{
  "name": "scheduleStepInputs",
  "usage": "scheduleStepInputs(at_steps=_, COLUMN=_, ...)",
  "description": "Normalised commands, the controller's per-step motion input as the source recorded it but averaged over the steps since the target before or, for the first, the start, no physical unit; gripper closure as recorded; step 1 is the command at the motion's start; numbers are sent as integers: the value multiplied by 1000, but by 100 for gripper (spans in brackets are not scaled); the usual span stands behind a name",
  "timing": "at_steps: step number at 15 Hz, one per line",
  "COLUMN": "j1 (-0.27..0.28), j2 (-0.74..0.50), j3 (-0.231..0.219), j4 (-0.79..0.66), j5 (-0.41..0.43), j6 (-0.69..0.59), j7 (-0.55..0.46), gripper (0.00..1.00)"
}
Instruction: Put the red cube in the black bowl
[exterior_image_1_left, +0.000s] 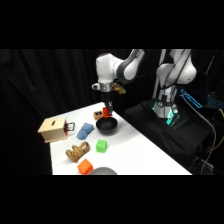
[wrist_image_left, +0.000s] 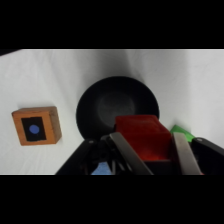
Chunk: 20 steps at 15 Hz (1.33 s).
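With the small solid red cube clamped between its fingers, the gripper hangs above the round matte black bowl.
It's lined up over the bowl's rim, looks ready for the drop!

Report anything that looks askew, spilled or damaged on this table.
Nothing stands out. The gripper holds the red cube squarely between its fingers, above the near rim of the black bowl. The bowl sits upright and looks empty. The green cube and orange cube rest flat on the table.
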Motion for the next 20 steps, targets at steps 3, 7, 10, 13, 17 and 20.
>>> scheduleStepInputs(at_steps=3, j1=-54, j2=229, j3=-12, j4=98, j5=211, j6=305, j7=-159, gripper=74)
scheduleStepInputs(at_steps=7, j1=-53, j2=239, j3=27, j4=112, j5=225, j6=247, j7=-172, gripper=74)
scheduleStepInputs(at_steps=10, j1=-62, j2=223, j3=70, j4=122, j5=210, j6=192, j7=-180, gripper=74)
scheduleStepInputs(at_steps=13, j1=-65, j2=183, j3=78, j4=135, j5=157, j6=162, j7=-143, gripper=74)
scheduleStepInputs(at_steps=17, j1=-68, j2=123, j3=67, j4=123, j5=112, j6=119, j7=-103, gripper=24)
scheduleStepInputs(at_steps=20, j1=-72, j2=120, j3=67, j4=121, j5=107, j6=97, j7=-82, gripper=8)
